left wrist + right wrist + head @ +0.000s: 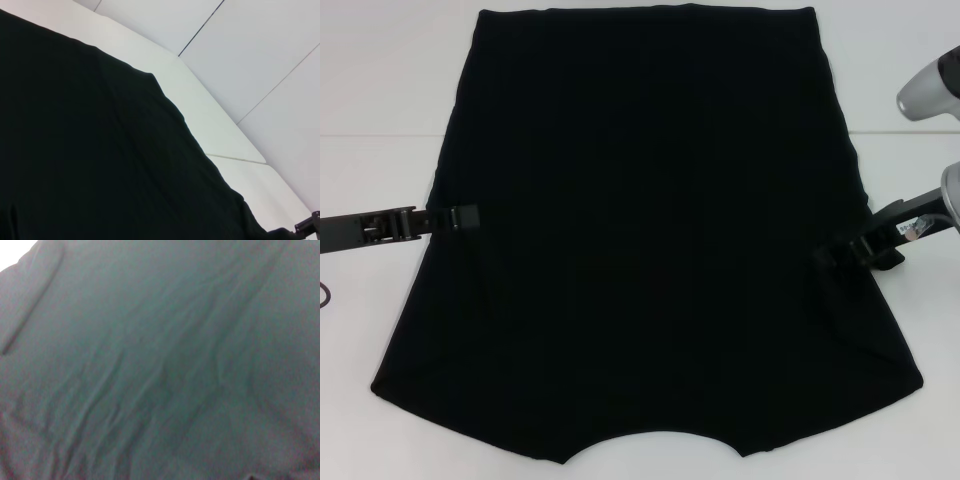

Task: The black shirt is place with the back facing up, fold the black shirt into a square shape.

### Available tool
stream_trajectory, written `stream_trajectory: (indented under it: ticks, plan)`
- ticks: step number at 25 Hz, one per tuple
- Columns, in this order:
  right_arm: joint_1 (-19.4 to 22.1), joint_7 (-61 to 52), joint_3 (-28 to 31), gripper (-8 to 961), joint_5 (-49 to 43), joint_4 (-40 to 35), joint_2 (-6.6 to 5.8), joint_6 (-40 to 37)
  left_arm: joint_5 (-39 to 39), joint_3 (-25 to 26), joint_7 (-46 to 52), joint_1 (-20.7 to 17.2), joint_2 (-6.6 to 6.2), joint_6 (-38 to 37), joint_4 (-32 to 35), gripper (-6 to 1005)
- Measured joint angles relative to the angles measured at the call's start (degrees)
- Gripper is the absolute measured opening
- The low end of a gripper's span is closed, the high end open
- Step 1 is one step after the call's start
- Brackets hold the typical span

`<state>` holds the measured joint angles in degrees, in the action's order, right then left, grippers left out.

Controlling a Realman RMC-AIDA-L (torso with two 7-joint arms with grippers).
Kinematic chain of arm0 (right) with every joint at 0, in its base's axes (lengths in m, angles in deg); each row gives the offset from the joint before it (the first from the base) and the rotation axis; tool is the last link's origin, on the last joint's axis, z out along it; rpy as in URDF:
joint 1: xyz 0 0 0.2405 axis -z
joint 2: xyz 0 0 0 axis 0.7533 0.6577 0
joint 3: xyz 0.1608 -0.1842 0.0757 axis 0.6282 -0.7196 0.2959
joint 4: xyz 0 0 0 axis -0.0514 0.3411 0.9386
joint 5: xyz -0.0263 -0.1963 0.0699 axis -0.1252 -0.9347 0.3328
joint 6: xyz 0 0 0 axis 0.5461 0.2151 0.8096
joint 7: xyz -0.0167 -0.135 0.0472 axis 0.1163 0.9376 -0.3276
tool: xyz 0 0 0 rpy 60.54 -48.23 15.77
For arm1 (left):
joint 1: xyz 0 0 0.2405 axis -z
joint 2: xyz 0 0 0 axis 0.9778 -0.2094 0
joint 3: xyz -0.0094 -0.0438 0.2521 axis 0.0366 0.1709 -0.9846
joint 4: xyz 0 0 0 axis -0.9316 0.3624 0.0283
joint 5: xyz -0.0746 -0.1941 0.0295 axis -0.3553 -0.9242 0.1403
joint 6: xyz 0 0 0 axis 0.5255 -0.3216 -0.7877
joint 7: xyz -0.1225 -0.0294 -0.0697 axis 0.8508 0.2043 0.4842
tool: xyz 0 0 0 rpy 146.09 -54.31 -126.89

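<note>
The black shirt (640, 230) lies flat on the white table (380, 100), plain side up, with no lettering showing. Its sides run straight and the curved neckline is at the near edge. My left gripper (465, 217) is at the shirt's left edge, about mid-height. My right gripper (840, 255) is at the shirt's right edge, about mid-height. In the left wrist view the shirt (90, 160) fills the lower left, and the right gripper (307, 227) shows far off. In the right wrist view wrinkled black fabric (165, 370) fills almost the whole picture.
White table surface (930, 330) shows on both sides of the shirt. The right arm's grey upper links (930, 90) are at the right edge. A thin cable (325, 295) shows at the far left edge. Table seams (235, 157) show in the left wrist view.
</note>
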<state>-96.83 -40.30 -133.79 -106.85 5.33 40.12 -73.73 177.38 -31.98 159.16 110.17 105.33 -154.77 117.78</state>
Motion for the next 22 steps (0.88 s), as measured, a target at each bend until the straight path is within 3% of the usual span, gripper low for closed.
stream_trajectory:
  ticks: [9, 14, 22]
  plan:
    - [-0.5, -1.8, 0.4, 346, -1.6, 0.6, 0.48, 3.5, -0.1, 0.0, 1.1, -0.1, 0.0, -0.1, -0.3, 354]
    - [-0.4, -2.1, 1.5, 555, -1.7, 0.1, 0.63, 3.7, -0.1, 0.0, 2.2, -0.4, -0.08, 0.0, -0.7, 354]
    - [-0.3, -5.8, 9.6, 599, -1.4, 0.0, -0.24, 6.0, 0.4, 1.3, 5.3, -0.6, -0.35, -0.2, -0.7, 353]
